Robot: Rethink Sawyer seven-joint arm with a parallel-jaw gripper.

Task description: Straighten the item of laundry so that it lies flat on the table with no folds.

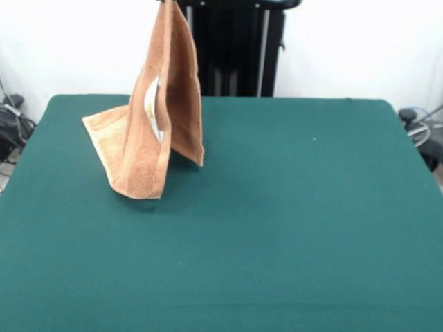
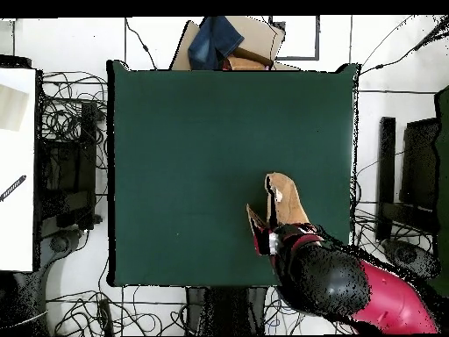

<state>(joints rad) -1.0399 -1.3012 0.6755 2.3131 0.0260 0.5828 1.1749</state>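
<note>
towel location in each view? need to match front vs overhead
Front view: the towel hangs upper left of centre, lifted from above, its lower end resting on the table.
Overhead view: the towel sits lower right, just above the arm's wrist.
Shared landmark: the green table, towel by its robot-side edge.

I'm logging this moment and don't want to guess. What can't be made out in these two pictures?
- The gripper: in the front view the top edge cuts it off above the towel; in the overhead view it can be seen, closed on the towel.
- The towel's top corner: cut off by the front view's top edge.
- The label: partly tucked in a fold, its mark too small to read.
- The table under the towel: hidden.
</note>
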